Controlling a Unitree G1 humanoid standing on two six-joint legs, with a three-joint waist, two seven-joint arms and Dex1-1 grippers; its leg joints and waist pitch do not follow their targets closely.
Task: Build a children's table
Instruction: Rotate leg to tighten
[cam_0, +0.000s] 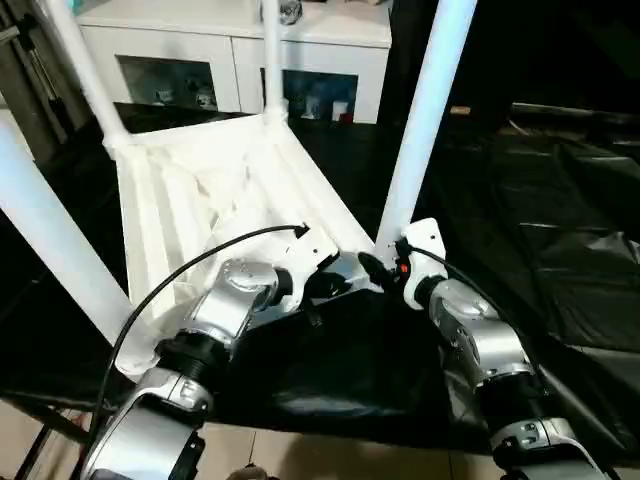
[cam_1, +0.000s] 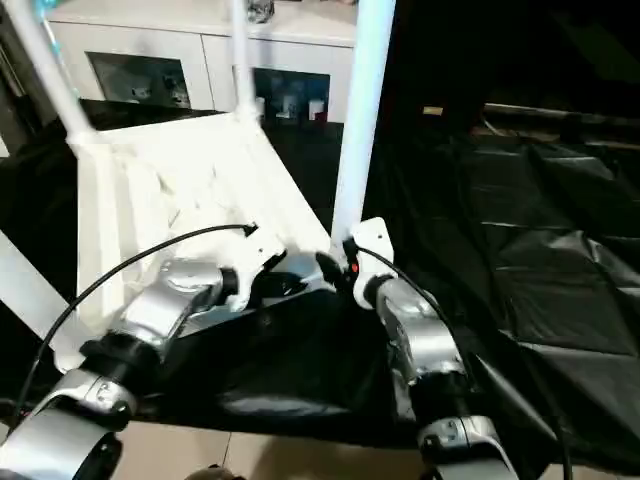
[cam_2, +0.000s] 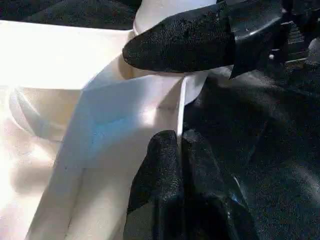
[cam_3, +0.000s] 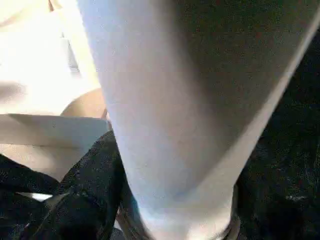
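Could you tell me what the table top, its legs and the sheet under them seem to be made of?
Table top: probably moulded white plastic, from its thin ribs and smooth, faintly glossy skin.
Legs: smooth white tubes, likely plastic too, though painted metal is possible.
Sheet: black plastic film, shiny and creased.

Home-like room: white glass-door cabinet (cam_0: 235, 55), knick-knacks.

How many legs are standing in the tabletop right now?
4. Near-right leg, beside the right gripper; near-left leg, running off the picture's left edge; far-left leg; far-right leg, before the cabinet. All rise from the upturned tabletop.
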